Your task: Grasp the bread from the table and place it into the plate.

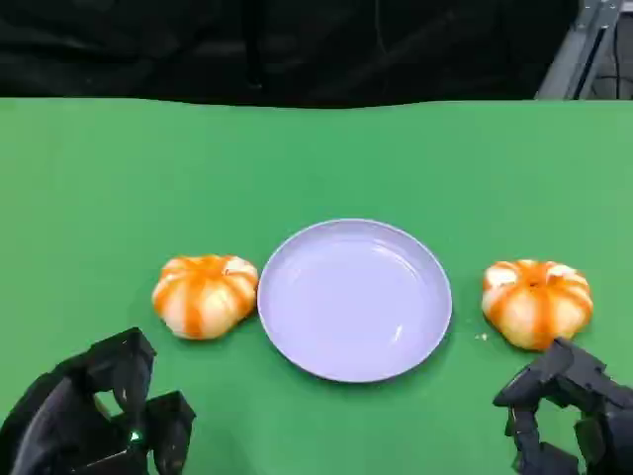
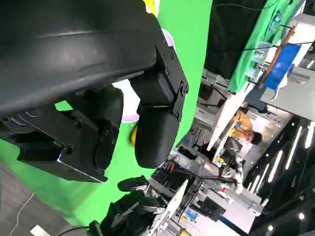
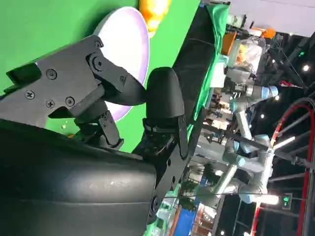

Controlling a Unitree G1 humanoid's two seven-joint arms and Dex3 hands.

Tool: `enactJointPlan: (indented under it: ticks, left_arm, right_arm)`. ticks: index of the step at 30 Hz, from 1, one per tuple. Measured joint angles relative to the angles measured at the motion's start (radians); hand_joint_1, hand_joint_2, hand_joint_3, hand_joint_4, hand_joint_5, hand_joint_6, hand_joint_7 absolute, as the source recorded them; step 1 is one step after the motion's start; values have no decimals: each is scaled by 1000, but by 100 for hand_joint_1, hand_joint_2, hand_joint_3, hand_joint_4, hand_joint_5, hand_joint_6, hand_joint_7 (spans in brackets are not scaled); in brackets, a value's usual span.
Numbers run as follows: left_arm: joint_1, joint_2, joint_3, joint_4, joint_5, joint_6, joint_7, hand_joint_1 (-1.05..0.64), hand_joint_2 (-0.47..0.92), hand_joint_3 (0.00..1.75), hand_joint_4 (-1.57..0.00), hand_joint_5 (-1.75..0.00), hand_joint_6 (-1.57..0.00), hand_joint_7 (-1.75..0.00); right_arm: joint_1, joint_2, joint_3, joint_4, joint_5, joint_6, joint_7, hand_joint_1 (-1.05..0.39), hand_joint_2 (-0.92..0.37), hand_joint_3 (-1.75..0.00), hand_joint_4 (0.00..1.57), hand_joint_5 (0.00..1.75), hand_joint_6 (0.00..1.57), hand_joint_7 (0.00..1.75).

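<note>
**Two breads flank the plate, both robot hands holding nothing**

Two orange-striped round breads lie on the green table (image 1: pixel 99 168) in the head view: one bread (image 1: pixel 205 295) touches the plate (image 1: pixel 297 336) at its 9 o'clock side, the other bread (image 1: pixel 537 302) sits near its 3 o'clock side, apart from the rim. The lilac plate is bare inside.

The left robot hand (image 1: pixel 99 416) hovers at 7 o'clock from the plate, fingers apart, gripping nothing. The right robot hand (image 1: pixel 564 416) sits at 4 o'clock, just below the right bread, fingers loosely apart and holding nothing.

From the left wrist view, the left hand's black fingers (image 2: pixel 155 132) cover most of the plate, and a person in a yellow top (image 2: pixel 242 129) sits among cluttered benches. From the right wrist view, the plate (image 3: pixel 130 44) and one bread (image 3: pixel 153 12) show past the right hand's fingers (image 3: pixel 162 98), with pale robot arms (image 3: pixel 246 142) and a red hose in the room beyond.

A black backdrop closes the table's far edge.
</note>
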Motion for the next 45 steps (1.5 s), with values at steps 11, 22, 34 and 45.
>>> enactJointPlan:
  ticks: [11, 22, 34, 45]
  left_arm:
    - [-2, 0, 0, 0, -1, 0, 4, 18, 69, 175, -116, -175, -97, -175]
    - [17, -42, -47, 2, 229, -243, 28, -5, 53, 117, -22, -159, -31, -136]
    - [-114, 40, -119, 31, 1002, -706, 244, -59, 87, 4, -13, -86, -52, -35]
    - [-256, 120, -200, 91, 1362, -700, 392, -86, 87, 0, -22, -42, -58, -2]
  right_arm:
    - [-1, 0, 0, 1, 0, 11, 0, -8, -62, -105, 80, 175, 74, 149]
    - [-2, 0, 0, 2, 1, 8, 0, -9, -60, -106, 80, 175, 74, 149]
    - [-7, -1, 0, 2, 3, 17, 3, -10, -65, -98, 79, 174, 74, 147]
    - [-10, -2, -1, 14, 5, -4, 5, -9, -61, -104, 80, 175, 74, 149]
